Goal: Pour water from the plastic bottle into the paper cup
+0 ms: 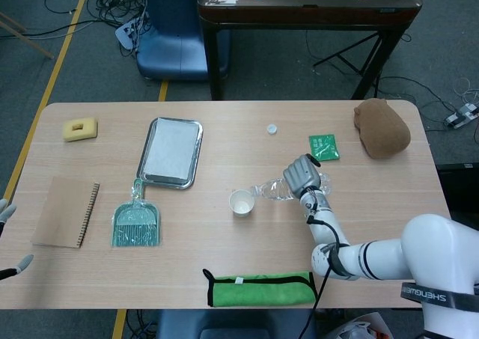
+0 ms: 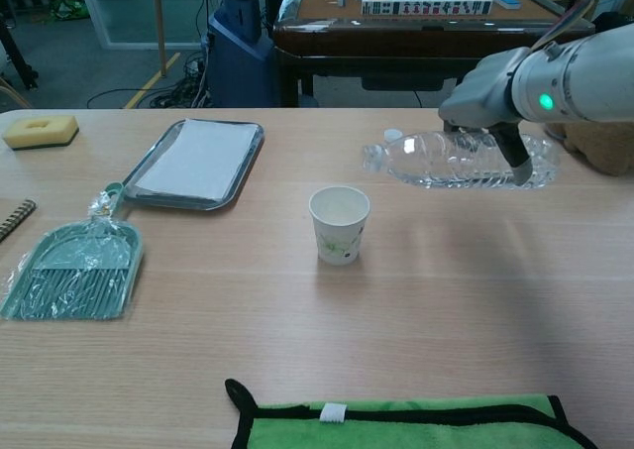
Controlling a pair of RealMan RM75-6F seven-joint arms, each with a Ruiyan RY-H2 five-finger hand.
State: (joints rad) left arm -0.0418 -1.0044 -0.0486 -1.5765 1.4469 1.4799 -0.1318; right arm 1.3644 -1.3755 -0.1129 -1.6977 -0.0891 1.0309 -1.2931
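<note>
The bench (image 1: 224,227) fills the middle of the head view. Along its lower edge lies a green cloth (image 1: 260,288); at upper left rests a metal tray (image 1: 171,152). Right of centre, the right robot hand (image 1: 301,176) is clamped around the plastic bottle (image 2: 458,160), held nearly level above the bench, its open mouth pointing left. The paper cup (image 2: 339,225) stands upright at centre, below and left of that mouth. At the far left edge, the left robot hand (image 1: 6,238) shows only fingertips, spread apart.

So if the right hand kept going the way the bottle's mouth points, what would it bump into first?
Probably the paper cup. The right hand holds the plastic bottle nearly level, mouth toward the robot's left, slightly above the cup; depth is unclear, so it might pass over the rim.
</note>
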